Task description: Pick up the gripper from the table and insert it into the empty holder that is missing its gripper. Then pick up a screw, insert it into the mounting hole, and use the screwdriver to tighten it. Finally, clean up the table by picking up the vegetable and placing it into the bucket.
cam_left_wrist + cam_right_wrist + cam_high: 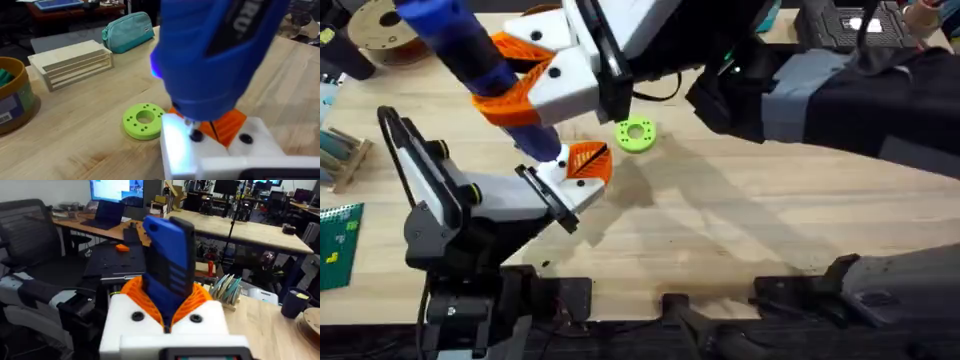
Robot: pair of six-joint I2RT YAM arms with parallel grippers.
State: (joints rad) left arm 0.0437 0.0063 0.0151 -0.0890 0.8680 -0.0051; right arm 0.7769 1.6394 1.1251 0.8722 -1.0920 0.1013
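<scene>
Right tool, white with orange ribbed pads, closed around the blue screwdriver, tilted with its dark tip down on the left tool's white finger. Left tool under that tip, its own jaws closed. Lime-green ring just beside the left tool; yellow-ochre bucket well apart, something green inside it, near a wooden rack.

The screwdriver was glossy blue plastic. The counter was pale, smooth wood with visible grain. The lime ring looked matt plastic, and the teal pouch soft cloth.
</scene>
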